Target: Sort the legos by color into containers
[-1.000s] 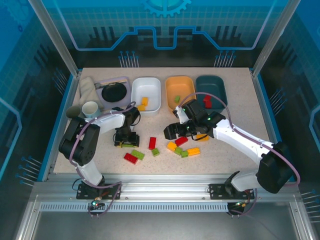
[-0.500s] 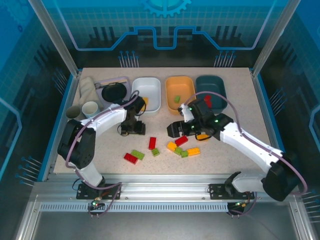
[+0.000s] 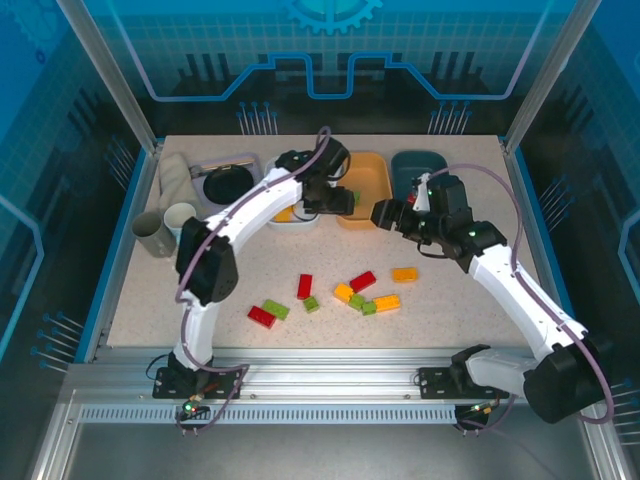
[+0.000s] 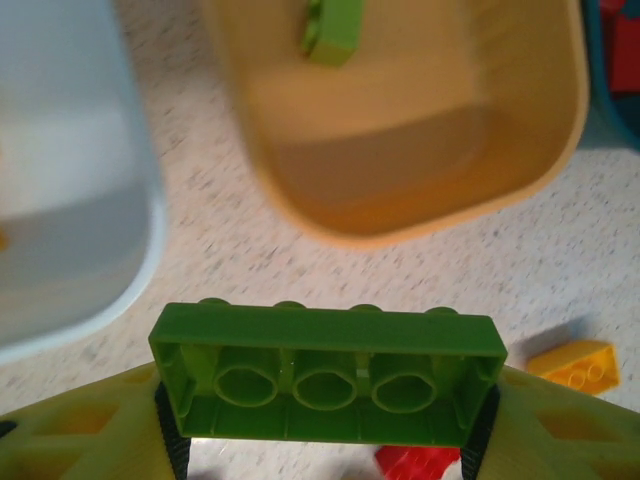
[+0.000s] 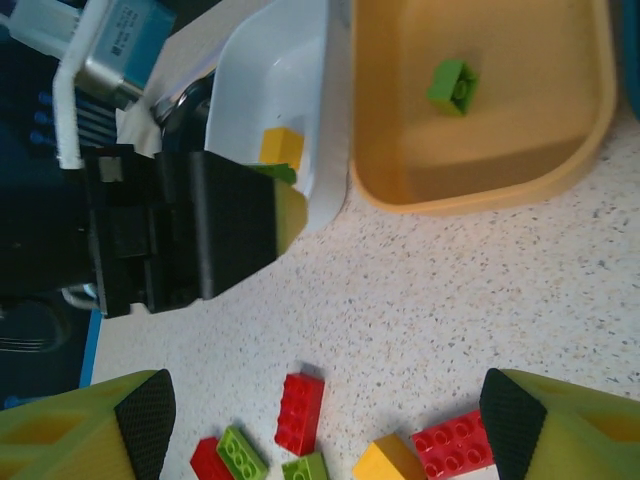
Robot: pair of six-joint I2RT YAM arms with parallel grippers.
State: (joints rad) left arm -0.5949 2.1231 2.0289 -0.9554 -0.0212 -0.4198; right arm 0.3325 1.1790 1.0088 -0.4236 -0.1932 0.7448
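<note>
My left gripper [image 3: 335, 203] is shut on a light green lego [image 4: 325, 370], gripped by its short ends, underside toward the wrist camera. It hovers over the table at the near end of the gap between the white container [image 4: 60, 200] and the orange container [image 3: 365, 170]. The orange one holds a green lego [image 5: 452, 83]; the white one holds a yellow lego [image 5: 282, 147]. My right gripper [image 3: 383, 213] stands open and empty in front of the dark teal container [image 3: 420, 165]. Loose legos lie mid-table: red [image 3: 305, 286], green [image 3: 276, 309], yellow [image 3: 405, 274].
A lavender tray with a black dish [image 3: 225, 183] and two cups [image 3: 180, 215] stand at the back left. The two grippers are close together, a small gap between them. The brick pile [image 3: 360, 295] lies nearer the front than both grippers.
My left arm has swung from the near-left table up to the containers, carrying the green lego. My right gripper has pulled back and right, away from the pile, uncovering a yellow lego.
</note>
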